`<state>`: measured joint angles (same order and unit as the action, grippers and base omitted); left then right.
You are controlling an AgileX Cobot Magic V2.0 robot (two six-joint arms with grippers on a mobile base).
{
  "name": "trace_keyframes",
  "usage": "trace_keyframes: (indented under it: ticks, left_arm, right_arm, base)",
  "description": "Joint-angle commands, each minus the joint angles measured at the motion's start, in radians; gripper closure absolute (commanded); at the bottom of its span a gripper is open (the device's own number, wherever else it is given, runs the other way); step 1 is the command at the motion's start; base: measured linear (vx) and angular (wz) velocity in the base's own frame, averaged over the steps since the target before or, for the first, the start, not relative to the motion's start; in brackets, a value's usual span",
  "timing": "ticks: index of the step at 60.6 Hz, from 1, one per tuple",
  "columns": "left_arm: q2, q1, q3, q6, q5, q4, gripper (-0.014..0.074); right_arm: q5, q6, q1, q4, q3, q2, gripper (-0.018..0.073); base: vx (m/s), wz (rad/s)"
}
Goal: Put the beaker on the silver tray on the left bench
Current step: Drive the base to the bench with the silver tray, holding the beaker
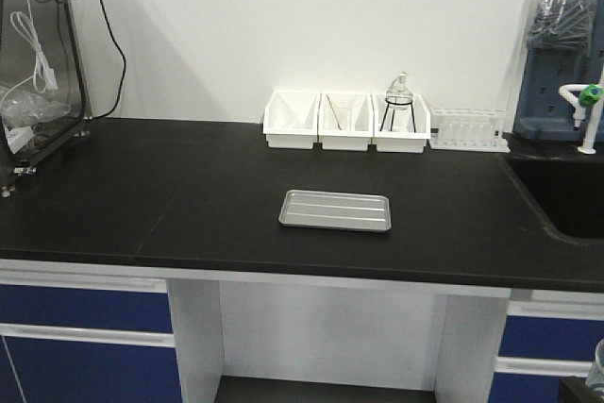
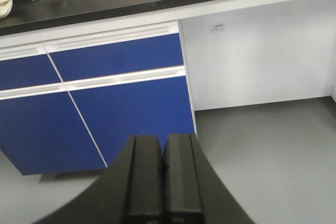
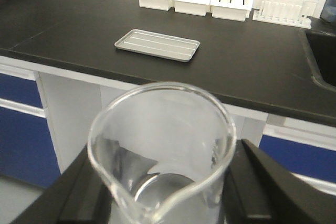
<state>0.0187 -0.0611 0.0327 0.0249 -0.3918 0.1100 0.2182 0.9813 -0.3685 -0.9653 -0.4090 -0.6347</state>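
The beaker (image 3: pixel 163 150), clear glass with a pouring lip facing the camera, fills the foreground of the right wrist view. My right gripper (image 3: pixel 165 184) is shut on it, one black finger on each side. It hangs in front of and above the edge of the left bench (image 1: pixel 142 195). The silver tray (image 1: pixel 335 210) lies flat and bare in the middle of the black top, also seen beyond the beaker as the silver tray (image 3: pixel 157 44). My left gripper (image 2: pixel 164 148) is shut on nothing, low down, facing the blue cabinet doors (image 2: pixel 115 114).
Three white bins (image 1: pixel 345 122) line the back wall, the right one holding a flask on a black tripod (image 1: pixel 398 106). A test tube rack (image 1: pixel 468 129) stands beside them. The sunken sink (image 1: pixel 566 195) and tap (image 1: pixel 585 101) are at right. Dark equipment (image 1: pixel 38 54) stands at far left.
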Motion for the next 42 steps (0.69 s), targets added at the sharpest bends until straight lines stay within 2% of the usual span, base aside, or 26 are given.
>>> trace_keyframes:
  ticks: [1, 42]
  left_arm:
    - [0.008, -0.004, 0.02, -0.002, 0.082, -0.003, 0.0595]
    - [0.008, -0.004, 0.02, -0.002, 0.082, -0.003, 0.0595]
  right_arm:
    - [-0.042, 0.0, 0.002, -0.022, -0.032, 0.003, 0.0571]
    - [-0.042, 0.0, 0.002, -0.022, -0.032, 0.003, 0.0571]
  base:
    - [0.31, 0.05]
    - [0.34, -0.02]
